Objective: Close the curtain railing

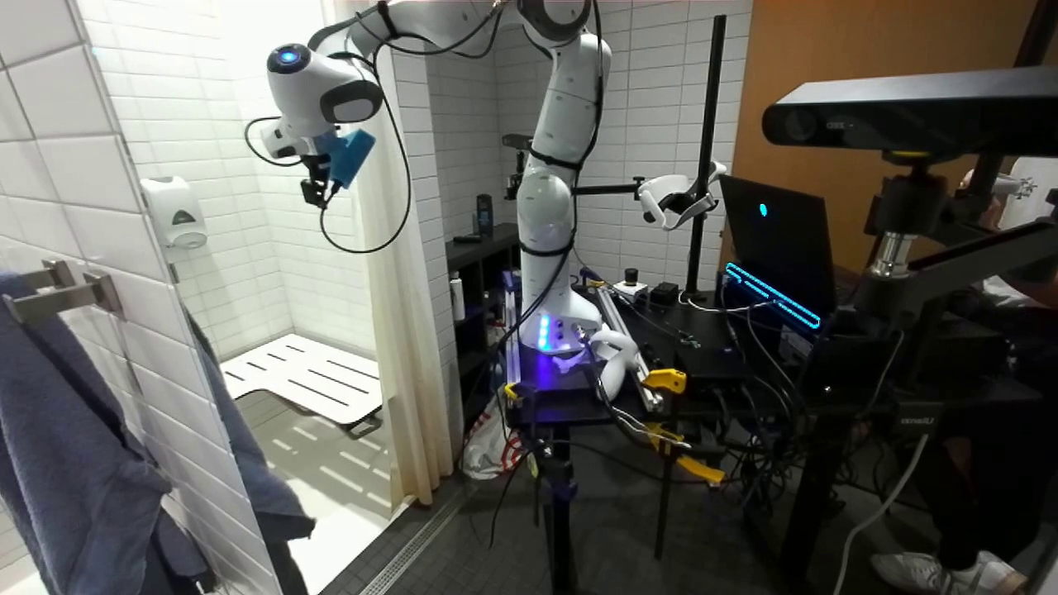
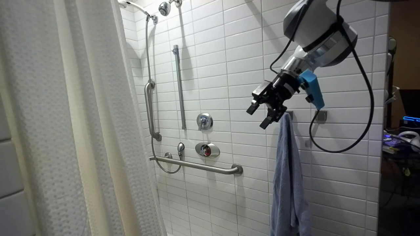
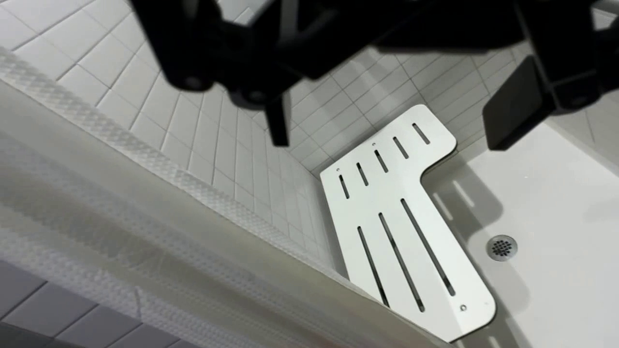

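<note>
"Two things to place in an exterior view: the curtain (image 1: 402, 347), bunched beyond the left edge of the desk (image 1: 570, 406), and your gripper (image 1: 314, 192), farther out past that same edge."

"So what should you fear there?"

"Running out of reach. Your base (image 1: 570, 318) sits by the desk's near left corner, and the pull probably has to end toward the tiled wall (image 1: 91, 182); overshoot and you may strike it."

"In an exterior view you have the fingers (image 2: 252, 109) spread, with nothing pinched. A wide space shows between them and the curtain's loose edge (image 2: 133, 108), across the view from the desk's visible edge."

"And that slack cable (image 2: 371, 98)?"

"It loops on the desk side of your gripper. Swing wide and it may hook the folds."

"Wrist view, then: no desk edge to steer by."

"You see the slotted seat (image 3: 400, 222) beyond the gap, and the curtain slanting along the lower left, outside your pads (image 3: 515, 108). Squeeze now and you likely catch air; pinch too thin a fold and it may slip. The rail is out of sight, so a jam there may go unnoticed."
</note>
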Available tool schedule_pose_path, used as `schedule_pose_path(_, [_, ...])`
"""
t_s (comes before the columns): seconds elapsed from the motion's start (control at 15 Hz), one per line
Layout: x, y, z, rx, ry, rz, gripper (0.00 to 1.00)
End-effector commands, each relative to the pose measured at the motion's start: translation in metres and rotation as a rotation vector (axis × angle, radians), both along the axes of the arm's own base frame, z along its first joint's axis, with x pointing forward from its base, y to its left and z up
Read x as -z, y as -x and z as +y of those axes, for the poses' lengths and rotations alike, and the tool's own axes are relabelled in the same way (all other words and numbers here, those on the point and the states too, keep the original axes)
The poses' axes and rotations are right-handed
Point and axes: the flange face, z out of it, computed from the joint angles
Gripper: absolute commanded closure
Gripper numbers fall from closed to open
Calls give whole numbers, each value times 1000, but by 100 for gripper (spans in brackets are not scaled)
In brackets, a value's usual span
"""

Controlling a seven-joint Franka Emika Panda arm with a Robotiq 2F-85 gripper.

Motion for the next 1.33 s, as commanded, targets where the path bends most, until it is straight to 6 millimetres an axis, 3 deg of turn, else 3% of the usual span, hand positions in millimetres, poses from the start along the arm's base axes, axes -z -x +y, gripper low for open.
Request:
schedule_pose_path(0.0, [4,17,49,-22,-43,-39,0])
schedule_pose_path(0.13, [7,21,66,-33,-35,-45,0])
schedule_pose_path(0.2, [8,12,58,-34,-33,-14,0])
schedule_pose_path(0.33, [9,15,68,-44,-27,-19,0])
schedule_pose_path(0.93, [10,17,68,-41,-35,-30,0])
schedule_pose_path(1.27, [15,29,102,-61,-167,-89,0])
